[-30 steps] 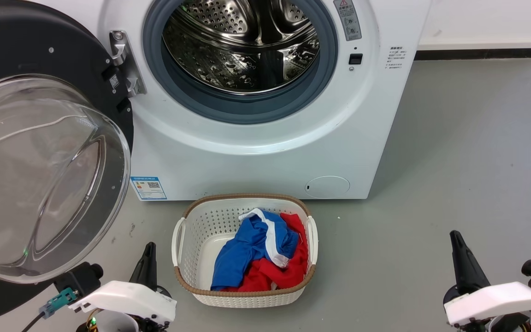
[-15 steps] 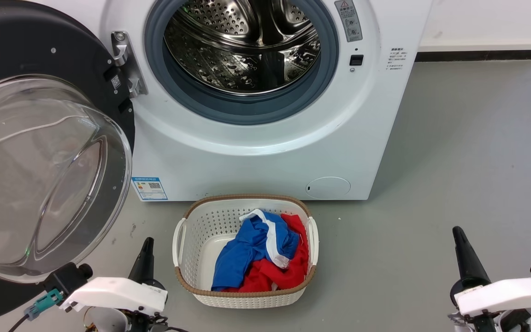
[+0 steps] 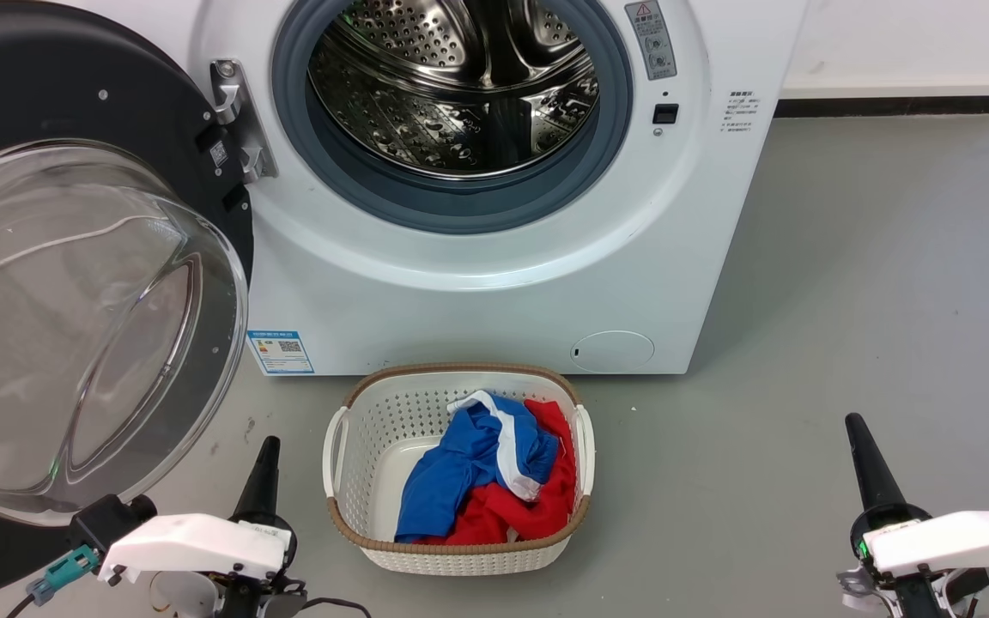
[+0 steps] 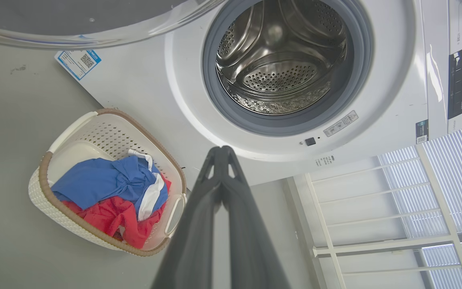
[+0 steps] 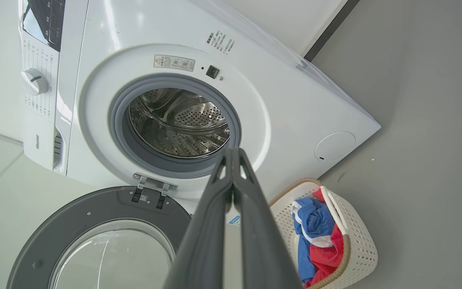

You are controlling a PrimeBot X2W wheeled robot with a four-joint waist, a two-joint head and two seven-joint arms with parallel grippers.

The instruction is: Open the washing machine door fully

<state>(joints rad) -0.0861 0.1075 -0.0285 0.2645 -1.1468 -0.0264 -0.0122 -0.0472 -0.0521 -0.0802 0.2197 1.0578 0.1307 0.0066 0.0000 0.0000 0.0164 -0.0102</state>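
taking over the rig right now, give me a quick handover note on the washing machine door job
Left gripper: shut, empty, low left beside the basket.
Right gripper: shut, empty, low at the right.
Door: swung wide to the left on its hinge; drum opening uncovered.
Done: door looks fully open.
Left: probably nothing; nudge it only if the hinge has more travel.

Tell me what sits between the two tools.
Head view: a white basket of blue and red clothes near the left tool, then bare floor to the right tool.
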